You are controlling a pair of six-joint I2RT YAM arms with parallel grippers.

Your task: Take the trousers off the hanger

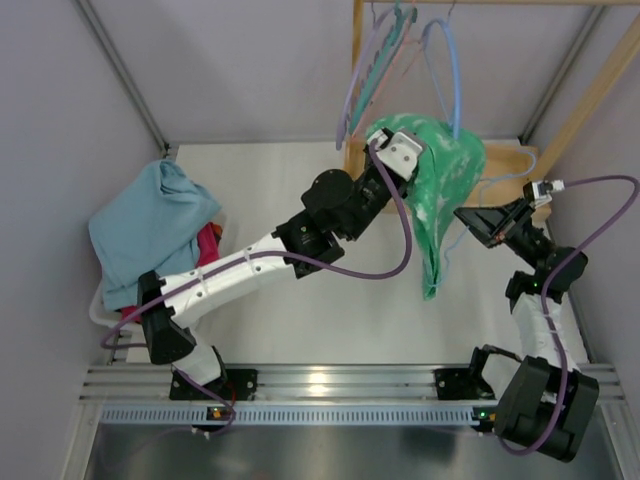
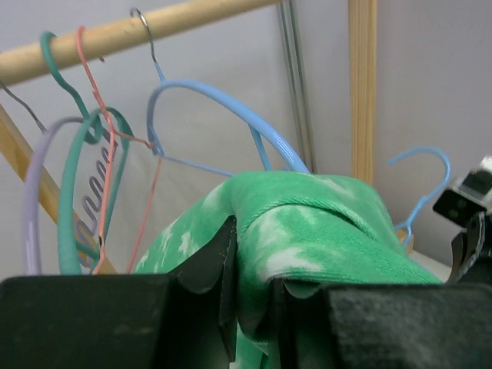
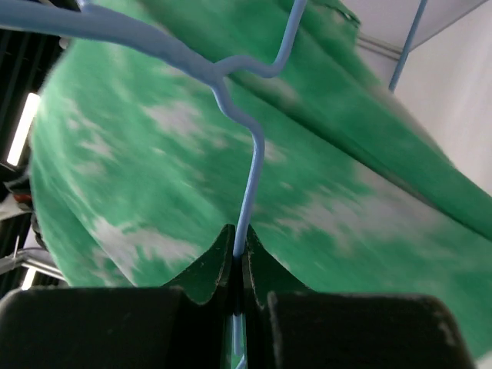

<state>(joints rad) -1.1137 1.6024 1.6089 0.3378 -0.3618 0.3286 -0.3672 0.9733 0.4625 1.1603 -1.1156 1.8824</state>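
Observation:
The green, white-mottled trousers (image 1: 445, 185) hang from my left gripper beside the thin pale blue hanger (image 1: 503, 181) at the back right, one leg dangling toward the table. My left gripper (image 1: 412, 152) holds the top of the cloth. In the left wrist view it (image 2: 254, 257) is shut on a thick fold of the trousers (image 2: 323, 223). My right gripper (image 1: 482, 216) sits just right of the garment. In the right wrist view it (image 3: 238, 244) is shut on the hanger's wire (image 3: 251, 181), with the trousers (image 3: 154, 169) filling the background.
A wooden rail (image 2: 115, 34) carries a thicker blue hanger (image 2: 223, 96), a teal hanger (image 2: 69, 192), a lilac hanger (image 2: 29, 207) and a salmon wire hanger (image 2: 108, 154). A wooden post (image 2: 363, 84) stands behind. A light blue-teal garment (image 1: 150, 225) and a magenta garment (image 1: 208, 243) lie at the left.

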